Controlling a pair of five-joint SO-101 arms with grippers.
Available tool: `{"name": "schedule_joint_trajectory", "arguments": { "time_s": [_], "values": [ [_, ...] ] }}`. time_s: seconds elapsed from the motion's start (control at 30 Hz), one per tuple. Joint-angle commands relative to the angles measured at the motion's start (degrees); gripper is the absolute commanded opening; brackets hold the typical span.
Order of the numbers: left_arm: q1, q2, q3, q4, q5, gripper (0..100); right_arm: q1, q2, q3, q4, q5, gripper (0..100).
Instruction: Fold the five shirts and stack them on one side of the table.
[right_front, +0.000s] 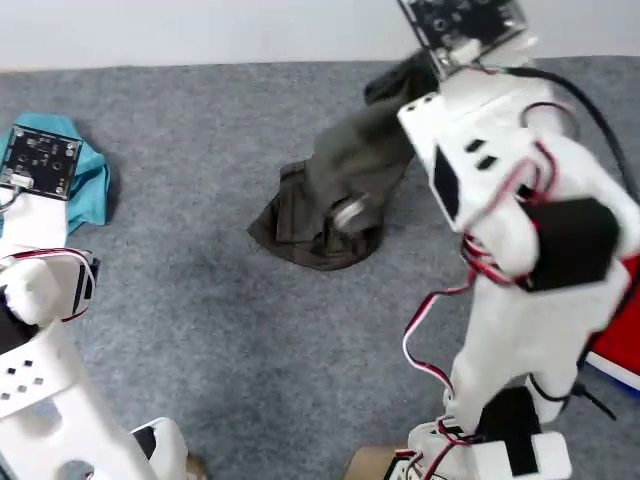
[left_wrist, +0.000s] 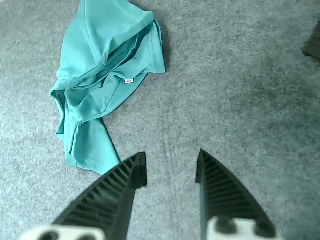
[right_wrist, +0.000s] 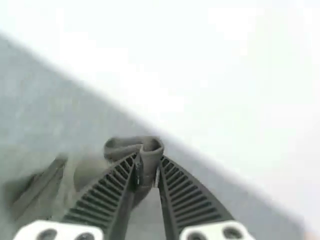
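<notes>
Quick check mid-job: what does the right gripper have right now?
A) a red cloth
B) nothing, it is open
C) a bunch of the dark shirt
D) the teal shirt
C: the right wrist view shows the right gripper shut on a bunch of the dark shirt; the teal shirt lies crumpled near the open left gripper.

The table (right_front: 200, 320) wears rough, matt grey felt. The teal shirt (left_wrist: 100, 80) and dark shirt (right_front: 335, 185) are soft matt cloth. The arms (right_front: 530, 330) are smooth white plastic, their fingers (left_wrist: 120, 185) ribbed black plastic
</notes>
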Motion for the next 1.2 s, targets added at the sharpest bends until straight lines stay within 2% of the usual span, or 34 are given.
{"name": "schedule_joint_trajectory", "arguments": {
  "time_s": [0.0,0.23,0.53,0.9,1.17],
  "values": [
    [0.4,-0.9,-0.1,-1.2,0.4,16,1.4,-2.8,-8.3,-6.5,3.6,0.9],
    [0.3,-0.6,-0.1,-1.2,0.4,16,0.7,-2.9,-16.2,-13.9,12.8,0.9],
    [0.3,-0.5,-0.1,-1.1,0.4,16,-9.1,-2.2,-17.7,-18.8,30.2,0.9],
    [0.0,-0.9,2.3,-0.8,0.4,16,-7.9,4.1,-15.6,-32.6,30.9,0.9],
    [0.2,-0.9,3.2,-1.1,0.4,16,-16.5,12.2,-15.6,-33.3,30.9,0.9]
  ]
}}
